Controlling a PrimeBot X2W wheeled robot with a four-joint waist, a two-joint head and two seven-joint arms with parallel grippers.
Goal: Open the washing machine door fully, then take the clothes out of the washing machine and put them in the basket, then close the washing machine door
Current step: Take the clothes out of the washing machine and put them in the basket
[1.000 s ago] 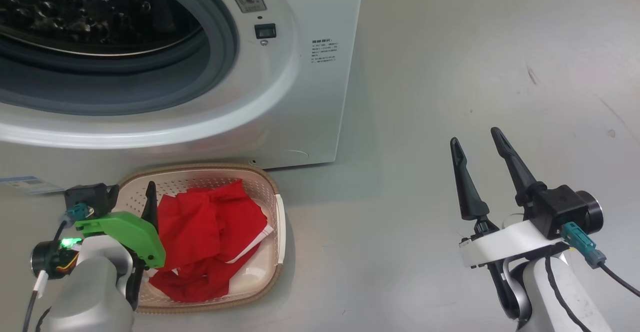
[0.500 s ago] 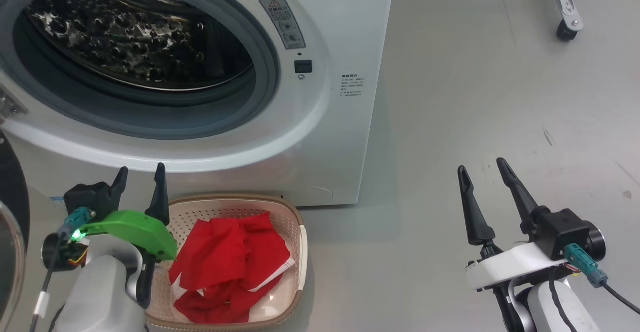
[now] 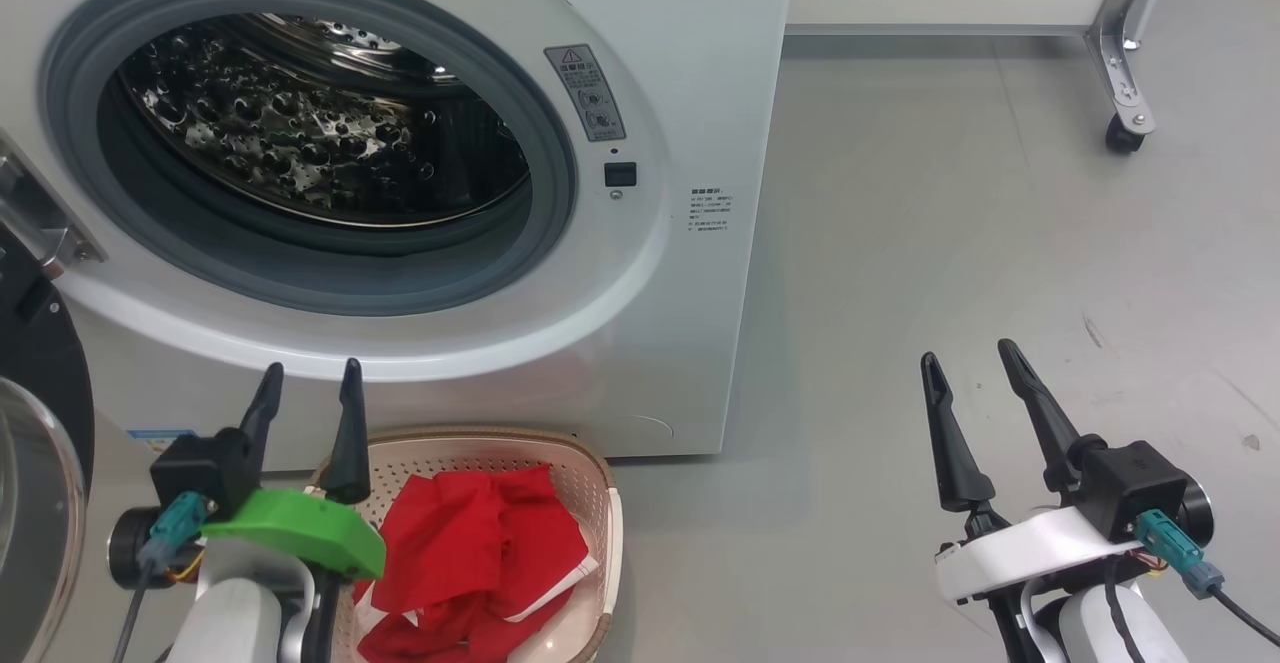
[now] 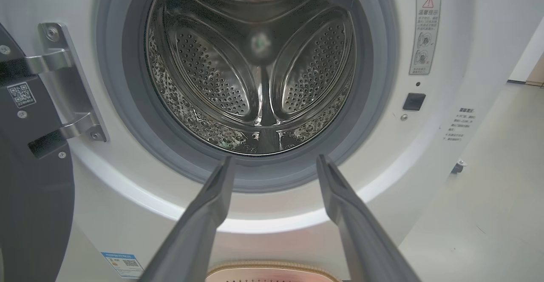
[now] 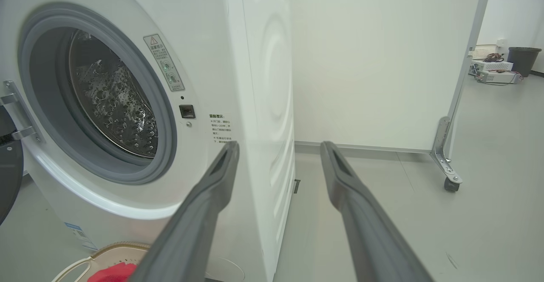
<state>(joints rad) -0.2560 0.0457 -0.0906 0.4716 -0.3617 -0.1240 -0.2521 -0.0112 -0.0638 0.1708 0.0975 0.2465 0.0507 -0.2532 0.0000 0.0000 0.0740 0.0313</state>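
Camera raised | clothes (image 3: 480, 543) in basket (image 3: 585, 488) | door (image 3: 50, 363) open left | castor (image 3: 1122, 133) right

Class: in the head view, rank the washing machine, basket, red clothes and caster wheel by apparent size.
1. washing machine
2. basket, cut by the frame
3. clothes, inside it
4. caster wheel; farther off, so true size unsure

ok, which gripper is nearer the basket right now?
Left. The left gripper hangs open at the left edge of the basket, one of its fingers overlapping the rim in the head view. The right gripper, also open, sits well off to the basket's right, over the floor.
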